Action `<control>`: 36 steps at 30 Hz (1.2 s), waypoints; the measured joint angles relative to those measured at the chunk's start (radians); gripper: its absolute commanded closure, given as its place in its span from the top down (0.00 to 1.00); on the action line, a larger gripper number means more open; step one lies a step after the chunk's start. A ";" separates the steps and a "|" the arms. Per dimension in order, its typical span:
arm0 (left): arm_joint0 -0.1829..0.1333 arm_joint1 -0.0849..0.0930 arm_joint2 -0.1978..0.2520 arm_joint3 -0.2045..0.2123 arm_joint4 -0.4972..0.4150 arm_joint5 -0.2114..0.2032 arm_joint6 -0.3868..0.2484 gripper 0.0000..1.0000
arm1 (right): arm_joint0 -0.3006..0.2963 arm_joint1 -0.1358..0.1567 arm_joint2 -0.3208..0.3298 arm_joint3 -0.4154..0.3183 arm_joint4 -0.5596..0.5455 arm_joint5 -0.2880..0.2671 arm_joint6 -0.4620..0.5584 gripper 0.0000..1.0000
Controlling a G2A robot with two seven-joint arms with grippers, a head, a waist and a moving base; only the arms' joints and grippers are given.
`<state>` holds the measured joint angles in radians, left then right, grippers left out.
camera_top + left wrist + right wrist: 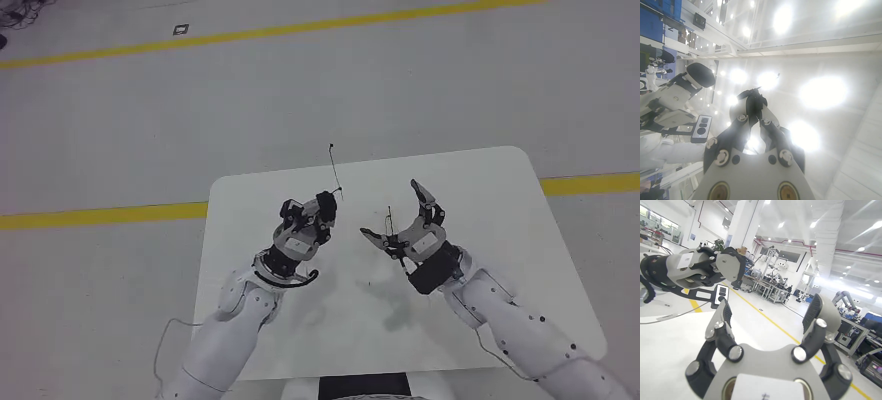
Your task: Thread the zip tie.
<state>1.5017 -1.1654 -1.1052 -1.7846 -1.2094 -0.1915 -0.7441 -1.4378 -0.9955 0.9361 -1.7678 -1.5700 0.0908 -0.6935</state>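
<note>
A thin black zip tie (333, 170) sticks out of my left gripper (327, 202) and rises past the table's far edge. In the left wrist view that gripper (755, 92) is shut on the tie (770, 81), which points toward the ceiling lights with its small end at the far tip. My right gripper (392, 210) hangs just to the right of it over the table's middle, open, nothing between its fingers. In the right wrist view its ribbed pads (727, 311) stand wide apart, with the left gripper (730, 264) a short way off beside it.
Both arms are raised above a white table (480, 200) with rounded corners. Grey floor with yellow lines (100, 215) surrounds it. Workbenches and other robot arms (846, 300) stand far off in the hall.
</note>
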 measured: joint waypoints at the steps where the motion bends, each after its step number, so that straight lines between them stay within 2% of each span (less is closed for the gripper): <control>1: -0.001 0.000 0.001 0.000 0.005 0.001 -0.001 0.00 | 0.001 0.000 -0.001 0.000 0.000 0.001 0.000 1.00; 12: -0.001 0.000 0.000 0.001 0.006 0.001 -0.001 0.00 | 0.003 -0.005 0.001 0.012 0.003 -0.009 -0.001 1.00; 16: -0.001 0.000 0.000 0.001 0.006 0.001 -0.001 0.00 | 0.031 -0.027 -0.027 0.058 0.077 -0.028 -0.054 1.00; 20: -0.001 0.000 0.000 0.001 0.006 0.001 -0.001 0.00 | 0.096 -0.058 -0.074 0.118 0.118 -0.037 -0.109 1.00; 26: -0.001 0.000 0.000 0.001 0.006 0.001 -0.001 0.00 | 0.161 -0.096 -0.127 0.162 0.124 -0.043 -0.130 1.00; 29: -0.001 0.000 0.000 0.001 0.006 0.001 -0.001 0.00 | 0.175 -0.109 -0.139 0.172 0.118 -0.026 -0.139 1.00; 36: -0.001 0.000 0.000 0.001 0.006 0.001 -0.001 0.00 | 0.174 -0.111 -0.136 0.175 0.117 -0.014 -0.140 1.00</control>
<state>1.5002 -1.1654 -1.1047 -1.7840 -1.2037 -0.1907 -0.7454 -1.2637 -1.1063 0.7997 -1.5927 -1.4526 0.0765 -0.8337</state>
